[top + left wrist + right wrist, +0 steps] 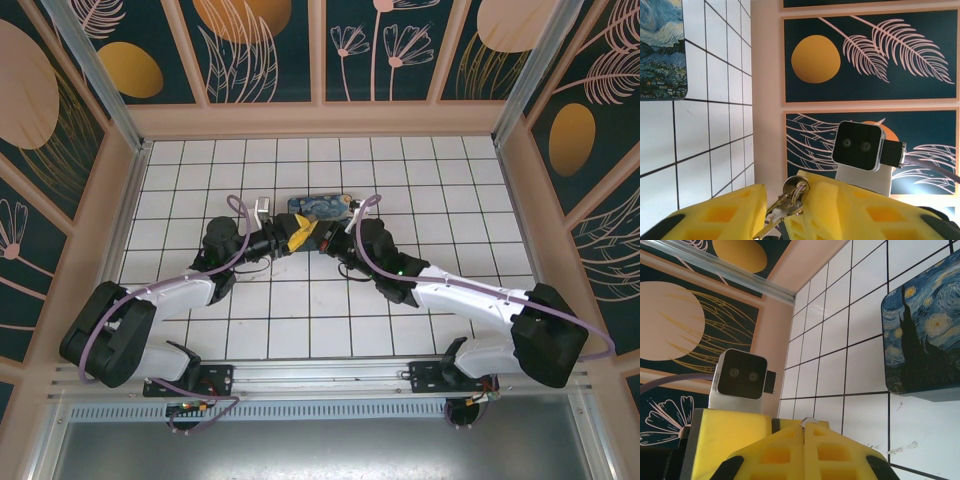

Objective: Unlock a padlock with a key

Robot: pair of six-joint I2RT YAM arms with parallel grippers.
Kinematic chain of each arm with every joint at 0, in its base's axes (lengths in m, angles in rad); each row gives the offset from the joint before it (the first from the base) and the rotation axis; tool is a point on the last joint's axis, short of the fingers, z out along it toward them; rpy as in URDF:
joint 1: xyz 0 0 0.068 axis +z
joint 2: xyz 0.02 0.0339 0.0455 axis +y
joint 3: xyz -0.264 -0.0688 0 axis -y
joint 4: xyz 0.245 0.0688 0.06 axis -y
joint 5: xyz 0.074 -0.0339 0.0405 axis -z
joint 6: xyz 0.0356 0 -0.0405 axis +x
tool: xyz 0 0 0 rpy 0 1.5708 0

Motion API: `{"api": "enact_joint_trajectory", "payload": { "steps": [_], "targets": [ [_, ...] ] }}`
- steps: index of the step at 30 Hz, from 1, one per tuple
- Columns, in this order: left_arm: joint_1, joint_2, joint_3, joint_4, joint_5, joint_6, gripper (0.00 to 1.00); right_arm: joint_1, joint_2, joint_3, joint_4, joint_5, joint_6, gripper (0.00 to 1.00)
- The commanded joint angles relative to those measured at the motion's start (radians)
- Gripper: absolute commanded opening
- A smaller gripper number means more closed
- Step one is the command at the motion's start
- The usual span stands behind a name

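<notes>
Key [780, 206] between left tool [783, 196] pads

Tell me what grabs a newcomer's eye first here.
The two arms meeting mid-floor, the left gripper and right gripper tip to tip beside the starry-night box. Up close, the left's yellow fingers close around a key on its ring; the right's pressed-shut fingers show a silvery loop, likely the key's ring.
</notes>
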Motion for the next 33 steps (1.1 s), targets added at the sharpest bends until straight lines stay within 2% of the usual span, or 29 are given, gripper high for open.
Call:
{"api": "enact_joint_trajectory", "payload": {
  "steps": [1, 5, 11, 14, 20, 26, 33],
  "targets": [
    [-0.004, 0.003, 0.020, 0.041, -0.011, 0.010, 0.37, 0.006, -0.002, -0.012, 0.045, -0.006, 0.025, 0.00],
    [-0.004, 0.002, 0.012, 0.035, -0.018, 0.016, 0.31, 0.006, -0.008, -0.014, 0.026, -0.001, 0.026, 0.00],
    [-0.004, -0.001, 0.003, 0.025, -0.025, 0.028, 0.28, 0.005, -0.018, -0.021, 0.018, 0.001, 0.025, 0.00],
    [-0.004, -0.001, 0.001, 0.015, -0.031, 0.033, 0.29, 0.006, -0.025, -0.027, 0.016, 0.002, 0.024, 0.00],
    [-0.004, 0.000, 0.004, -0.006, -0.044, 0.045, 0.38, 0.006, -0.032, -0.031, 0.009, -0.009, 0.018, 0.00],
    [-0.004, 0.011, 0.009, -0.011, -0.045, 0.051, 0.38, 0.005, -0.037, -0.031, 0.000, -0.013, 0.011, 0.00],
    [-0.004, 0.013, 0.005, -0.010, -0.044, 0.053, 0.31, 0.004, -0.036, -0.029, -0.002, -0.012, 0.010, 0.00]
  ]
}}
